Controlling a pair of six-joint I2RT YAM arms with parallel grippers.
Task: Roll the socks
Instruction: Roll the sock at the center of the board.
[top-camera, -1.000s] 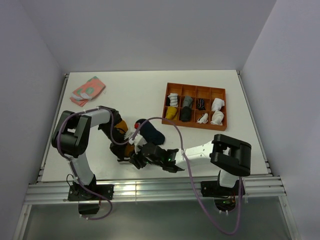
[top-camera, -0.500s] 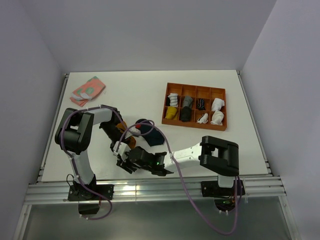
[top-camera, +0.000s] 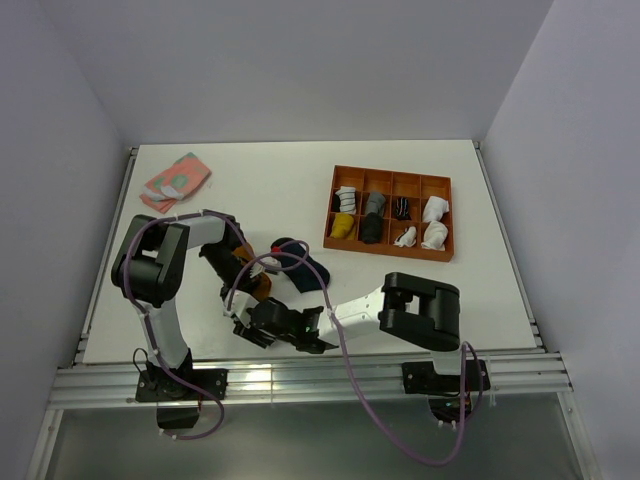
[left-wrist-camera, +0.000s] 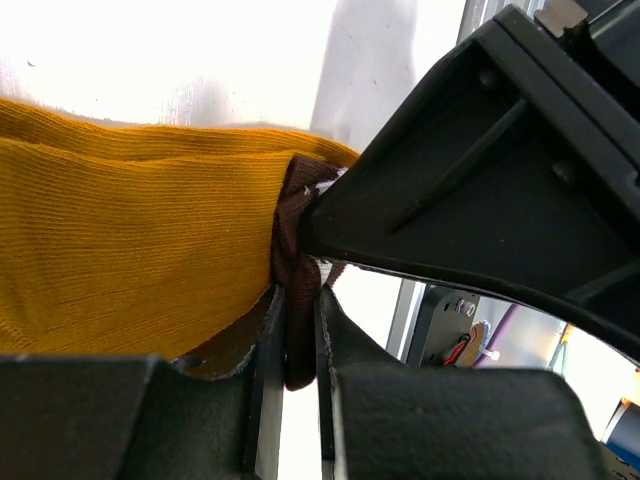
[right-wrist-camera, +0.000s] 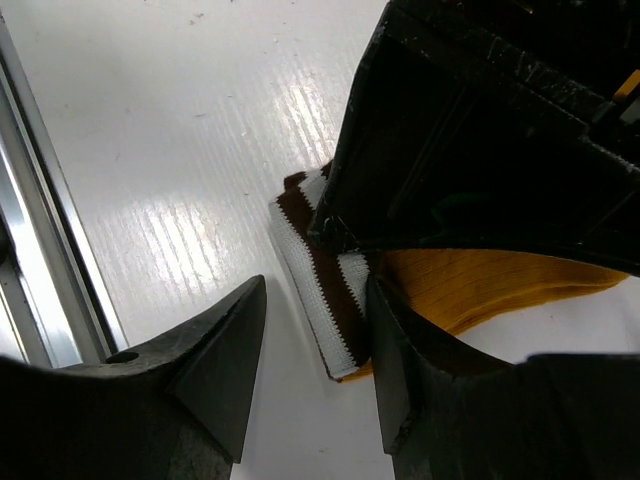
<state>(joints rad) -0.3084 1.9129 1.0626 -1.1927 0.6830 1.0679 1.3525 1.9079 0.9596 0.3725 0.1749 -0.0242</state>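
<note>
The mustard-orange sock (top-camera: 258, 287) lies at the table's near left, with the navy sock (top-camera: 302, 271) just to its right. My left gripper (top-camera: 243, 298) is shut on the sock's dark-brown cuff (left-wrist-camera: 297, 300); the orange fabric (left-wrist-camera: 130, 260) stretches to the left in the left wrist view. My right gripper (top-camera: 250, 326) is open, its jaws on either side of the brown-and-white striped cuff (right-wrist-camera: 325, 290), which lies on the table under the left gripper's black body (right-wrist-camera: 480, 150). The orange fabric (right-wrist-camera: 470, 285) shows behind my right finger.
An orange tray (top-camera: 337, 207) holding several rolled socks stands at the right rear. A pink-and-green folded cloth (top-camera: 175, 180) lies at the far left rear. The table's metal front rail (right-wrist-camera: 40, 250) runs close beside my right gripper.
My right arm has swung left along the near edge, bringing its open gripper up to the striped cuff. The left gripper has stayed in place, still holding the cuff.
</note>
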